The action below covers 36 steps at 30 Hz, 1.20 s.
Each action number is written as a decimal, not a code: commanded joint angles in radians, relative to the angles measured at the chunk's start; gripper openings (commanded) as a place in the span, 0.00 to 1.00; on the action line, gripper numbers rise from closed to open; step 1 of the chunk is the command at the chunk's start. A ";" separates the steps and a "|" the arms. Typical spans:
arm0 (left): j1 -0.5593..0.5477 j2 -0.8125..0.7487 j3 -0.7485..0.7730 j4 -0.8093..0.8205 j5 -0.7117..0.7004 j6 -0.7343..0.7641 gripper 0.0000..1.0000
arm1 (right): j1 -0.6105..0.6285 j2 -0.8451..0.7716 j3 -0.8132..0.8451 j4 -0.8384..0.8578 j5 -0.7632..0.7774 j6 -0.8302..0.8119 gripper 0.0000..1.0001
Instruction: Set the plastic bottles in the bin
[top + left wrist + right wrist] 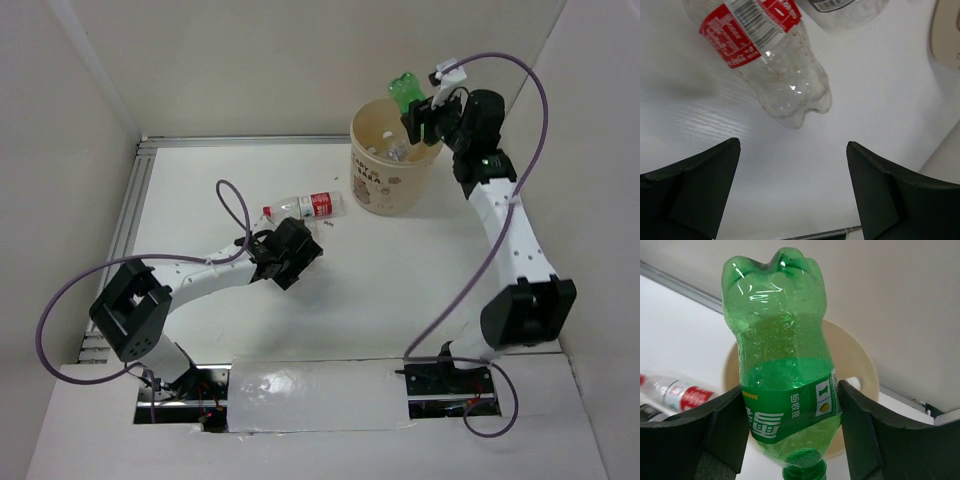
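A green plastic bottle (782,355) hangs neck down with its base up, and my right gripper (790,390) is shut on its labelled middle. It is over the rim of the round beige bin (393,170), where the green bottle (404,92) and right gripper (418,112) show at the far side. Clear bottles (395,150) lie inside the bin. A clear bottle with a red label (305,207) lies on the table. My left gripper (792,145) stands open just short of that bottle's base (785,85), touching nothing. A second clear bottle (845,10) lies beyond it.
White walls close in the table on the left, back and right. A metal rail (135,210) runs along the left edge. The bin's side (945,30) shows at the right of the left wrist view. A small dark object (328,226) lies by the bottle.
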 commanded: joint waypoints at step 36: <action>0.027 -0.052 -0.011 0.071 -0.045 -0.162 1.00 | -0.322 -0.200 -0.347 -0.252 -0.577 -0.027 0.99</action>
